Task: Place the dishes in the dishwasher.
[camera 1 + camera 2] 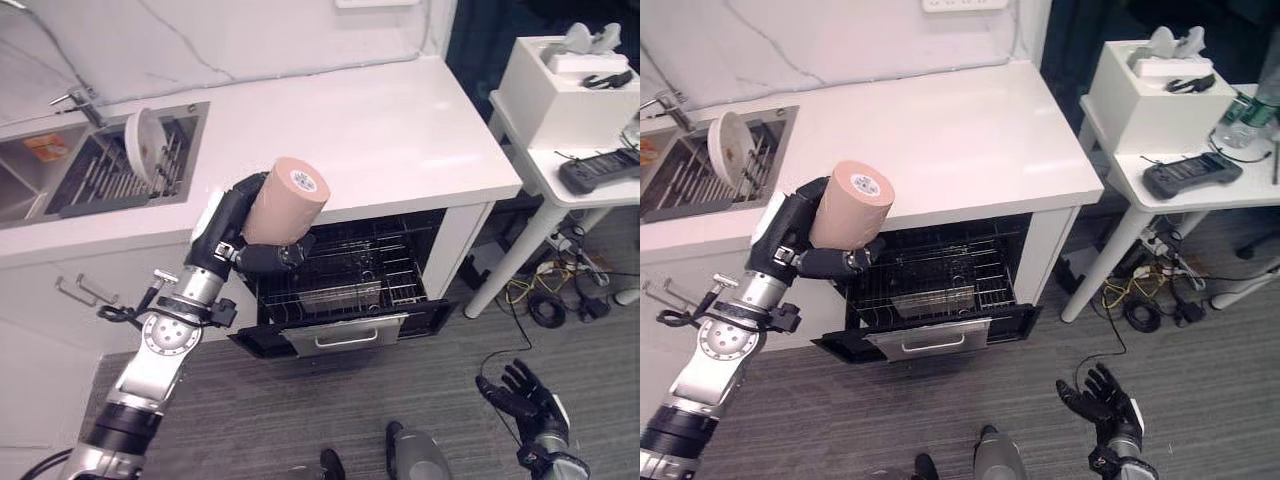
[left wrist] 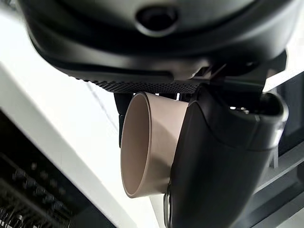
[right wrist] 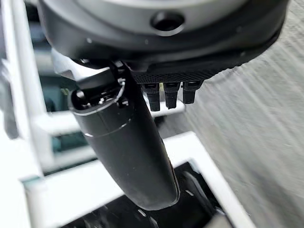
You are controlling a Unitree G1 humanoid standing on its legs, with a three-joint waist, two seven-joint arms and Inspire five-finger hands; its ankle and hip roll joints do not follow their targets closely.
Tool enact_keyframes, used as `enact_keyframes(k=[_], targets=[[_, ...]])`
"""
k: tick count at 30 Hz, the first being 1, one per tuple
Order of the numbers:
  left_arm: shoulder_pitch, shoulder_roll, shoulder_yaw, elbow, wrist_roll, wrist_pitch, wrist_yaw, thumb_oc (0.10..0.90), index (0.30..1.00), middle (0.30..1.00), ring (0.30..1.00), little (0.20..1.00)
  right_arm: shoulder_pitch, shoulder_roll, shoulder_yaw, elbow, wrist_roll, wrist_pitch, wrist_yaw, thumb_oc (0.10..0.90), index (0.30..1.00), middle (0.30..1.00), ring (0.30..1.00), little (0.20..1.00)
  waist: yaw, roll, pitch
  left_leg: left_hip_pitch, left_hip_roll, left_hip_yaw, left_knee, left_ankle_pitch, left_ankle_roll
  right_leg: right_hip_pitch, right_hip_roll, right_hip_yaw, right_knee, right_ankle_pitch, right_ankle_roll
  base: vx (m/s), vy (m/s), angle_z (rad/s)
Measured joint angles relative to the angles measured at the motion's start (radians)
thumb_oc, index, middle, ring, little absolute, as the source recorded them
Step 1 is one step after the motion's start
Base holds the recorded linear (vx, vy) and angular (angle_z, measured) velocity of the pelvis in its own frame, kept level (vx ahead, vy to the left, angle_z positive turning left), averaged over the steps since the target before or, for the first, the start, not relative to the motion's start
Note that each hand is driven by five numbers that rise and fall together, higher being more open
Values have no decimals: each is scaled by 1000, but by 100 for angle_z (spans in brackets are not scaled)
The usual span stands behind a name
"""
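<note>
My left hand is shut on a beige cup, held base up and tilted above the left end of the open dishwasher's pulled-out wire rack. In the left wrist view the cup shows its open mouth, with the thumb curled against its wall. A white plate stands on edge in the sink's drying rack at the left of the white counter. My right hand hangs low over the grey carpet at the lower right, its fingers straight and holding nothing.
The dishwasher door juts out over the carpet in front of the counter. To the right stands a white side table with a white box and a dark controller. Cables lie on the floor under the table.
</note>
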Motion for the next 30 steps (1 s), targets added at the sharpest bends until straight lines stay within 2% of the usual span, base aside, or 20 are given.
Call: enact_keyframes(k=[3,4,5,7,9,11,15,18,21,24,30], targets=[[-1,-26,-11,36,-1,2,45,400,300,300,300,300,35,28,-2,-154,-1,-14,-23,800,900,900,900,900,-27,-6,-4,10,16,29,-3,-4,-1,8,28,31,-41,28,1,-46,14,-38],[0,-47,-12,43,-7,2,64,400,300,300,300,300,53,36,-2,-228,-8,-18,-30,800,900,900,900,900,-34,-5,-5,10,18,32,-5,-5,-1,8,32,36,-51,37,3,-59,21,-42],[-1,-81,-12,49,-24,2,83,400,300,300,300,300,67,44,1,-333,-13,-52,-28,800,900,900,900,900,-59,-8,-7,12,22,47,-10,-6,0,8,36,43,-68,45,8,-63,24,-40],[0,-133,-15,65,-34,-2,128,400,300,300,300,300,74,48,0,-429,-40,-67,-41,800,900,900,900,900,-75,-12,-12,16,23,66,-11,-6,1,9,38,53,-83,62,12,-90,28,-36],[-7,-170,-22,109,-20,-2,209,400,300,300,300,300,67,40,0,-519,-57,-108,-24,800,900,900,900,900,-87,-17,-16,23,28,92,-14,-10,3,9,45,73,-98,73,10,-52,33,-37],[-6,-180,-21,137,13,-3,280,400,300,300,300,300,63,35,-3,-583,-54,-137,-3,800,900,900,900,900,-92,-20,-19,25,34,115,-15,-11,3,7,39,64,-113,77,11,-35,16,-32],[-6,-221,-17,158,54,-3,377,400,300,300,300,300,62,18,-6,-666,-33,-153,34,800,900,900,900,900,-100,-28,-23,25,34,131,-15,-13,3,2,33,55,-119,100,5,-45,11,-16],[-6,-267,-19,158,143,-20,438,400,300,300,300,300,46,12,2,-731,17,-126,94,800,900,900,900,900,-99,-28,-24,25,34,136,-14,-13,3,2,34,59,-123,111,9,-46,-13,-6],[-6,-273,-41,158,211,-48,476,400,300,300,300,300,-3,-4,56,-767,60,-82,149,800,900,900,900,900,-94,-25,-25,24,36,137,-12,-12,4,9,35,58,-132,123,5,-23,-22,0],[-6,-280,-73,158,293,-78,530,400,300,300,300,300,-61,-28,147,-779,81,-41,202,800,900,900,900,900,-67,-20,-29,22,40,135,-8,-11,4,13,35,54,-133,126,2,-22,-45,4],[-6,-305,-101,159,445,-137,679,400,300,300,300,300,-151,-42,257,-813,80,-6,221,800,900,900,900,900,-9,-13,-36,6,43,89,7,-6,2,27,27,9,-132,119,-10,-11,-52,21]])
